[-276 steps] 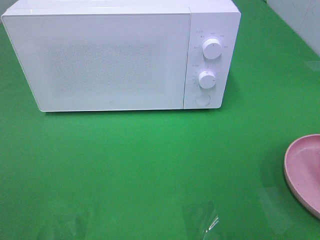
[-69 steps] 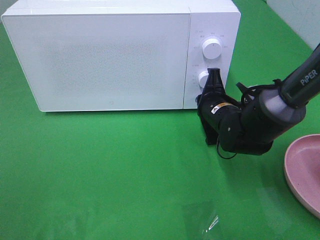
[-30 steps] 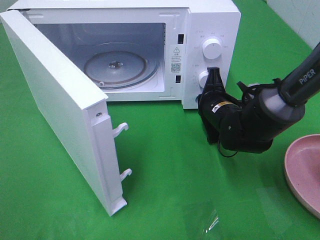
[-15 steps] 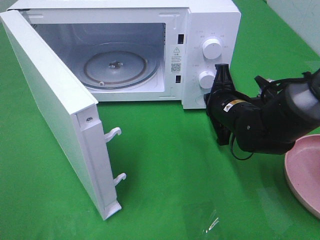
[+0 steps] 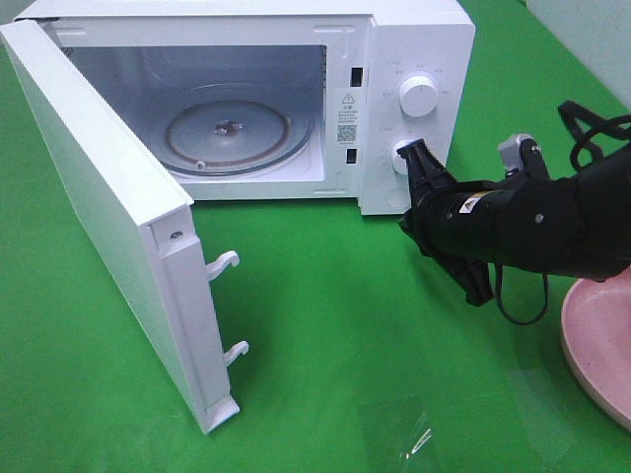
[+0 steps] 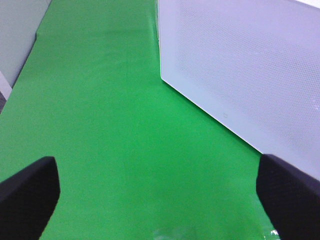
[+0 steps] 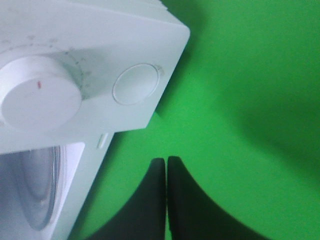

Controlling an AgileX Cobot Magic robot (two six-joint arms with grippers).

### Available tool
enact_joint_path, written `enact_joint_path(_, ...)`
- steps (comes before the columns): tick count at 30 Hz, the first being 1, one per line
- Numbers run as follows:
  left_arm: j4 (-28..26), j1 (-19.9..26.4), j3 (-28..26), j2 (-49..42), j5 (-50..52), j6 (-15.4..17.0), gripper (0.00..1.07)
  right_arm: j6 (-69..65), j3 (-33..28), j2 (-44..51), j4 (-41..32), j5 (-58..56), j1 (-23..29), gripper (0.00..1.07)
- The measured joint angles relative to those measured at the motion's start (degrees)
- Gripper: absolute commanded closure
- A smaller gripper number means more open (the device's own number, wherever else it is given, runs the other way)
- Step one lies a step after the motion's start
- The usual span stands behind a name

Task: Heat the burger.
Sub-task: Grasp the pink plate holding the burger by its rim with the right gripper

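The burger is out of view in every frame. The white microwave stands at the back with its door swung wide open to the left, showing the bare glass turntable. My right gripper is shut on nothing, its tip just in front of the control panel by the lower knob. In the right wrist view the shut gripper points towards the round door button, a short way off it. My left gripper is open and empty over green cloth beside the door's outer face.
A pink plate lies at the right edge, partly under my right arm. The open door reaches far out over the left front of the green table. A second knob sits higher on the panel.
The right arm has come down to the left and swung round, its body now over the plate's edge. The door has swung open. The left gripper stays open.
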State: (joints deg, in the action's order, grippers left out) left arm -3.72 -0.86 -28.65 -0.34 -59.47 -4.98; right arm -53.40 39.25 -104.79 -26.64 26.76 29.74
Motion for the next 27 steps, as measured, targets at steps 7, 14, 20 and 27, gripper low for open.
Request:
enact_joint_path(7,0.0,0.0,0.0,0.0,0.0,0.0,0.07,15.9,-0.1,6.3,0.0,-10.5,-0.2,1.07)
enact_joint_path(14,0.0,0.0,0.0,0.0,0.0,0.0,0.07,27.7,0.1,10.8,0.0,-19.3,-0.3,1.07)
enact_joint_path(20,0.0,0.0,0.0,0.0,0.0,0.0,0.07,39.0,2.6,12.3,1.8,-31.7,-0.3,1.07)
enact_joint_path(27,0.0,0.0,0.0,0.0,0.0,0.0,0.07,42.9,5.7,12.4,8.7,-42.5,-0.3,1.07)
